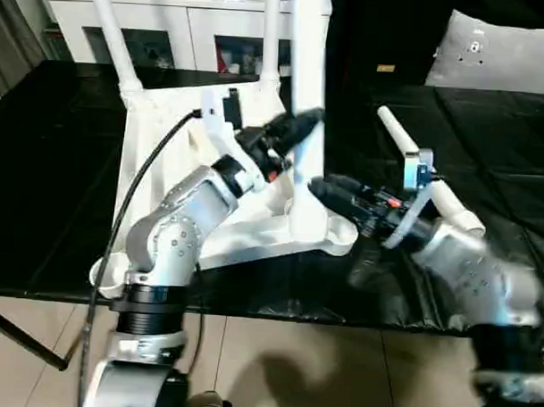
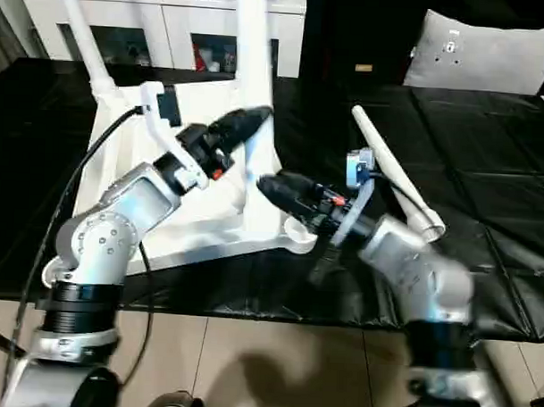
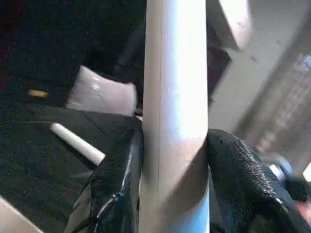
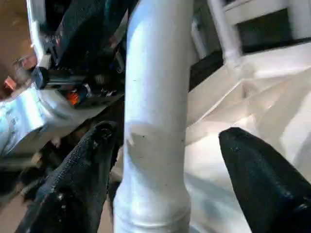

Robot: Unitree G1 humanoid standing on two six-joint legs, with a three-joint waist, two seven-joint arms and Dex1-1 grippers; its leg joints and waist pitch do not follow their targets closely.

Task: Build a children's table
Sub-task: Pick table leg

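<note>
white plastic children's table [image 1: 253,230] is lying upside down on the black table [image 1: 57,205]. its near upright leg [image 3: 175,121] is being gripped by the left gripper [image 1: 297,128]; the right gripper [image 4: 165,160] jaws are being held open around that leg's base. a loose leg [image 2: 394,172] is lying just beside the top.

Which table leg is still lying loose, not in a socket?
The leg on the black surface beside the right gripper lies flat, unattached. Two others stand upright in the tabletop; the left gripper clamps the third.
</note>
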